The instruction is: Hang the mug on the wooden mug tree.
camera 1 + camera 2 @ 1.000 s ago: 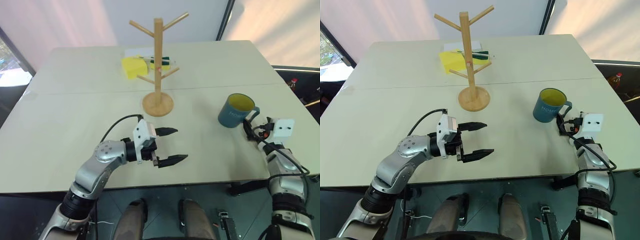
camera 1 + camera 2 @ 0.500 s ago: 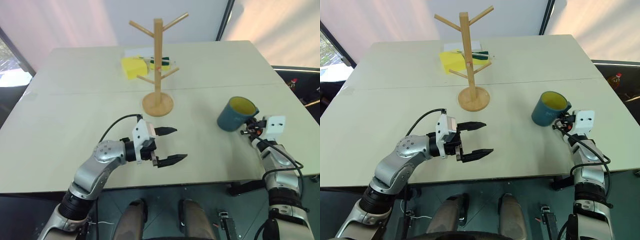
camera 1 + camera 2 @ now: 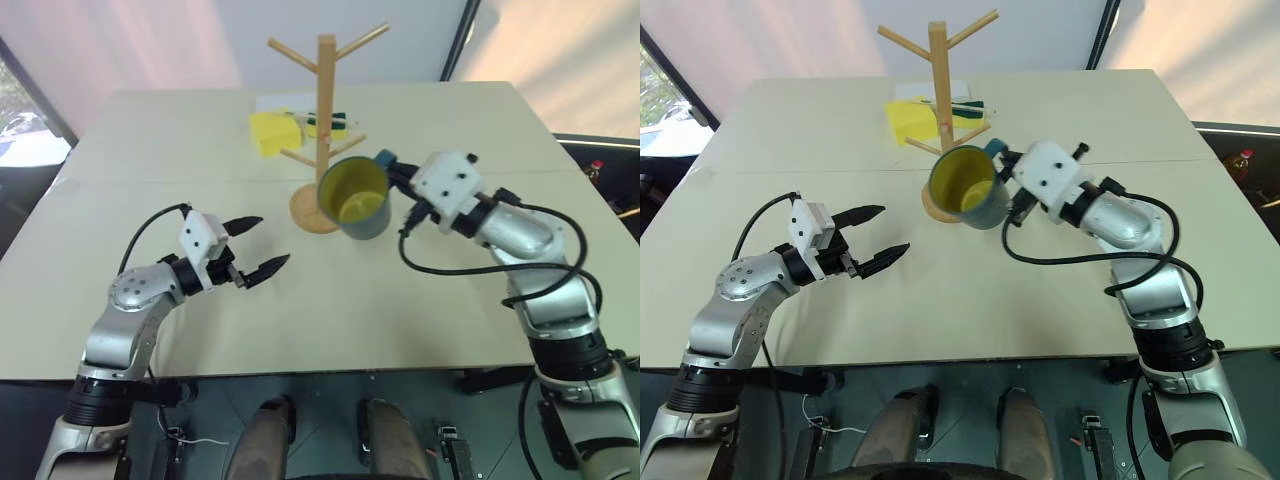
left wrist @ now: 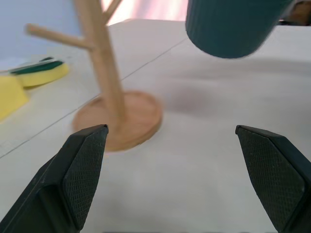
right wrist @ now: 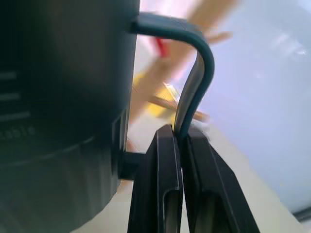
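jaws of the right gripper have lifted the mug off the table.

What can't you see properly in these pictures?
- The mug hides part of the wooden mug tree base in both eye views.
- Lettering on the mug: dark and too blurred to read in the right wrist view.
- Yellow sponge and green thing behind the pole: too small to identify.
- Mug top: cut off by the left wrist view's edge.
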You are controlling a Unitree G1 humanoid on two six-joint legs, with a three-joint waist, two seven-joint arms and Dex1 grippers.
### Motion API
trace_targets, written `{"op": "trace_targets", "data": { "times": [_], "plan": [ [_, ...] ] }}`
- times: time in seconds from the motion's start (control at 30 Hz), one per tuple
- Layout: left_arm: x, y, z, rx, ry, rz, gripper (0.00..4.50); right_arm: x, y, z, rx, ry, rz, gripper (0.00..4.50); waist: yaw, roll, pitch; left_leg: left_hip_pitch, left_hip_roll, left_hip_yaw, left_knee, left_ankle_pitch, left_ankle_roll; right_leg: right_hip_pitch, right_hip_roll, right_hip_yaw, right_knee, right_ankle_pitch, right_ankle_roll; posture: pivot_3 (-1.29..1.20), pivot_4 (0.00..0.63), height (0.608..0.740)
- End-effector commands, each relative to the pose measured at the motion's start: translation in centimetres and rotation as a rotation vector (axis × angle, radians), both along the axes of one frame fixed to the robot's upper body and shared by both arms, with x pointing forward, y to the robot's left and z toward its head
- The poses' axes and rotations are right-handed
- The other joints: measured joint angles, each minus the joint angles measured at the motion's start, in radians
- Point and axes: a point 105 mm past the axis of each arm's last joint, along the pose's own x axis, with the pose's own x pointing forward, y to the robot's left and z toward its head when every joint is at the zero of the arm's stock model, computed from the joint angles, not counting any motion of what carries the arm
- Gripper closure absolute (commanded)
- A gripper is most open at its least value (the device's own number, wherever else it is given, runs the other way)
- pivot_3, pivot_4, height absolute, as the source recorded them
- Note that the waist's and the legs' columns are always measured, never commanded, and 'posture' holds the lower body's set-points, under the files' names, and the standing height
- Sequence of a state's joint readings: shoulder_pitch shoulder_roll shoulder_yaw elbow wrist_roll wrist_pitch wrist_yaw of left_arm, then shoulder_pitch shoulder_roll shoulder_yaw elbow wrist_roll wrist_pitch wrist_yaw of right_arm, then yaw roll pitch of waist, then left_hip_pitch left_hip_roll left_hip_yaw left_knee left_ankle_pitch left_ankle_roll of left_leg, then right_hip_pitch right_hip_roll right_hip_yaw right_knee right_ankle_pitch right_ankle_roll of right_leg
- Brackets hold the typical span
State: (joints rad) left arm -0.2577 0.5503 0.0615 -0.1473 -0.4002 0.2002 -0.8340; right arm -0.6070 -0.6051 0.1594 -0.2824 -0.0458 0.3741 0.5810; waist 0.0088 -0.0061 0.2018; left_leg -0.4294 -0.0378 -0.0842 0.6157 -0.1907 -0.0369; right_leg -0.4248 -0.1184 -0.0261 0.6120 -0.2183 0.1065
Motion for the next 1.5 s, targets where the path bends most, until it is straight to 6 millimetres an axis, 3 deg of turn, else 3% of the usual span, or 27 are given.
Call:
{"op": "trace_targets", "data": {
  "times": [0.03,0.3,0.53,0.7,1.0,1.47,1.5],
  "plan": [
    [0.1,1.3,2.2,-0.02,-0.096,0.049,0.0,0.4,1.7,2.5,-0.04,-0.076,-0.046,4.42,0.003,0.0,0.0,-0.002,-0.001,0.0,0.0,0.0,0.0,-0.001,0.0,0.0,0.0,0.0,0.0,0.0,0.15,0.74],
    [0.0,2.1,2.7,-0.044,-0.117,0.089,0.0,0.9,4.4,4.4,-0.091,-0.104,-0.076,4.42,-0.002,0.0,0.0,-0.002,0.0,0.0,-0.001,0.0,0.0,-0.003,0.002,-0.002,0.002,0.002,0.004,0.0,0.15,0.74],
    [-0.2,2.1,3.4,-0.079,-0.135,0.073,0.0,1.2,5.2,5.1,-0.083,-0.105,-0.088,4.42,-0.022,0.0,0.0,0.0,0.0,0.0,0.0,0.0,0.0,-0.002,0.002,-0.001,0.005,0.002,0.004,0.0,0.15,0.74],
    [-0.5,1.8,3.9,-0.099,-0.129,0.046,0.0,1.4,5.8,5.2,-0.084,-0.091,-0.083,4.42,-0.027,0.0,0.0,0.001,0.0,0.0,-0.001,0.0,0.0,-0.002,0.002,-0.001,0.006,0.002,0.004,0.0,0.15,0.74],
    [-1.6,2.1,6.4,-0.203,-0.129,0.001,0.0,2.2,6.9,4.8,-0.102,-0.067,-0.064,4.42,-0.028,0.0,0.0,0.002,0.001,0.0,0.0,0.0,0.0,-0.002,0.003,-0.001,0.008,0.002,0.004,0.0,0.15,0.74],
    [-1.8,2.5,6.5,-0.186,-0.129,0.016,0.0,4.1,7.8,4.6,-0.094,-0.058,-0.077,4.42,-0.028,0.0,0.0,0.003,0.001,0.0,-0.001,0.0,0.0,-0.002,0.004,0.0,0.008,0.002,0.004,0.0,0.15,0.74],
    [-1.8,2.5,6.5,-0.185,-0.13,0.016,0.0,4.1,7.8,4.6,-0.096,-0.058,-0.078,4.15,-0.028,0.0,0.0,0.003,0.001,0.0,-0.001,0.0,0.0,-0.002,0.004,0.0,0.008,0.002,0.004,0.0,0.15,0.74]
  ]
}}
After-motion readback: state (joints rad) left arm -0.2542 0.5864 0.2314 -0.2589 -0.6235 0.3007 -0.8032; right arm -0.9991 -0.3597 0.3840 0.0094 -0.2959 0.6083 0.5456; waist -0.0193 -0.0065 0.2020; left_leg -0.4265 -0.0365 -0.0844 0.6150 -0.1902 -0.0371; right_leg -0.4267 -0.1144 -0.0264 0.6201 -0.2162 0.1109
